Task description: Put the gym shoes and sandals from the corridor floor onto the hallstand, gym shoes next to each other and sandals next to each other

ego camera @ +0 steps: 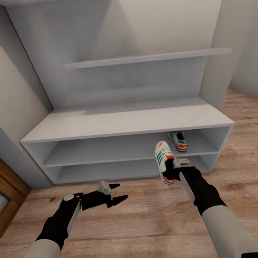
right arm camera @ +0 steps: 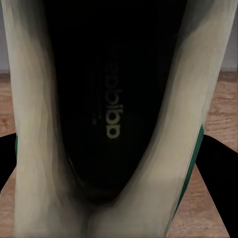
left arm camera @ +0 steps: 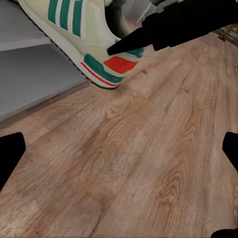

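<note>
Sneaker (ego camera: pixel 163 160) in cream-white with green stripes is gripped at its heel end by the right gripper (ego camera: pixel 170 173), held clear of the wood-plank floor (ego camera: pixel 154 221) just in front of the white shoe rack (ego camera: pixel 124 123). Its dark insole is seen up close in the right wrist view. A second sneaker (ego camera: pixel 178 140) is set on the rack's upper open shelf. The left gripper (ego camera: pixel 116 194) is seen spread open and empty above the floor.
</note>
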Robot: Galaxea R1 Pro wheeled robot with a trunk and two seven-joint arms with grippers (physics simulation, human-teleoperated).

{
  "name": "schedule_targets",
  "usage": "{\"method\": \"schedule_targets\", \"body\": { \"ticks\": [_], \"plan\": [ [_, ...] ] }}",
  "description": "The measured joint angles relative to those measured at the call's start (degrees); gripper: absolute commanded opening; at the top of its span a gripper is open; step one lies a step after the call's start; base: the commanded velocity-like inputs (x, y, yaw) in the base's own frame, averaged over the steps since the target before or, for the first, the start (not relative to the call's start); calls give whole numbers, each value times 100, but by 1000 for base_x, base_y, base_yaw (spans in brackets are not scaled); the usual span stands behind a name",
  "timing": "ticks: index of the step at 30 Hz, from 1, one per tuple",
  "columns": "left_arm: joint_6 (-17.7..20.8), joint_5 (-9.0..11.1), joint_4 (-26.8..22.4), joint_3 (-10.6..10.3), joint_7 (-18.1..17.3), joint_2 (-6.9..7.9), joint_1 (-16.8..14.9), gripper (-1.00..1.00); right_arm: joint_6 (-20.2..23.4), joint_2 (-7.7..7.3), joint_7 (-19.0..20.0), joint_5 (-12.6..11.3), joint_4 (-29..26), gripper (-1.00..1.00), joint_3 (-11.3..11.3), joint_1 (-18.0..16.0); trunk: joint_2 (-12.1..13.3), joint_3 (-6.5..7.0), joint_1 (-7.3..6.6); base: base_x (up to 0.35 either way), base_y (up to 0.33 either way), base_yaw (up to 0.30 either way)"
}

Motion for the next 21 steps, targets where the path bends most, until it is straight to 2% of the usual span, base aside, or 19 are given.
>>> {"method": "schedule_targets", "body": {
  "ticks": [7, 14, 21],
  "plan": [
    [0, -3, -3, -15, -3, -20, 0, 100, 0, 0, 0, 0, 0, -100, 0, 0, 0, 0, -1, 341, -81, 0],
    [0, -5, -3, -16, -3, -21, 0, 100, 2, -1, -1, 1, -1, -100, -1, 0, 0, 0, 0, 297, -196, 0],
    [0, -5, -1, -12, -4, -20, 0, 100, 0, 0, 0, 0, 0, -100, 0, 0, 0, 0, 3, 102, -84, 0]
  ]
}}
